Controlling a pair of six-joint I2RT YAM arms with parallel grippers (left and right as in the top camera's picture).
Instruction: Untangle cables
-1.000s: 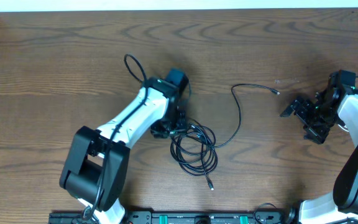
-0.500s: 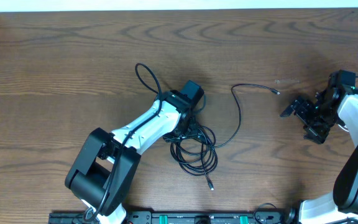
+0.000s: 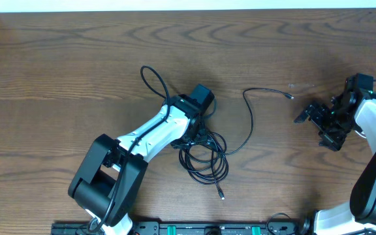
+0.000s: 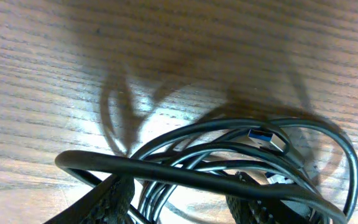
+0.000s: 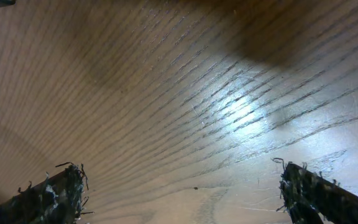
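Since a second ago the left arm (image 3: pixel 149 134) has swung to the right over the tangle, and the thin black loop (image 3: pixel 152 78) beside its wrist has shifted the same way; in the last half second nothing has changed. The wooden surface (image 3: pixel 57 59) carries everything. The coil of black cables (image 3: pixel 204 156) lies in front of the robot's middle. The left hand (image 4: pixel 185 196) sits on the coil's upper-left edge, its fingers apart with several strands crossing between them. I cannot tell whether they pinch any strand or only straddle the bundle. The right hand (image 5: pixel 179 177) hangs spread wide over bare wood, holding nothing, well apart from the coil at the right side. One long strand (image 3: pixel 250 124) runs from the coil up and rightward, ending in a small plug (image 3: pixel 290 96) that points toward the right hand. So the left hand is nearer the knot and the right nearer that free tail. A blue-tongued USB plug (image 4: pixel 267 138) rests on the coil's top.
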